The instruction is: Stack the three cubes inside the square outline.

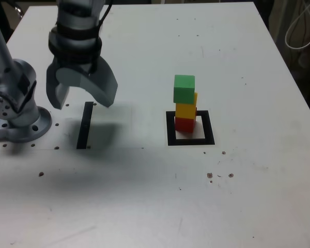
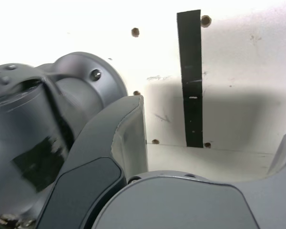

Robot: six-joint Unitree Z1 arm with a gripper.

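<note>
The three cubes stand in one column inside the square outline (image 1: 170, 135) at the exterior view's right of centre: red cube (image 1: 184, 124) at the bottom, yellow cube (image 1: 186, 108) on it, green cube (image 1: 184, 88) on top, set slightly askew. My gripper (image 1: 81, 102) hangs well to the left of the stack, above the table near the arm's base, open with nothing between its fingers. In the wrist view one dark finger (image 2: 128, 138) shows over the white table; the cubes and the outline are out of that view.
A thin black strip (image 1: 85, 125) (image 2: 191, 81) lies on the white table just below the gripper. The arm's grey base (image 1: 18, 111) is bolted at the exterior view's left. Small bolt holes dot the tabletop (image 1: 144, 196).
</note>
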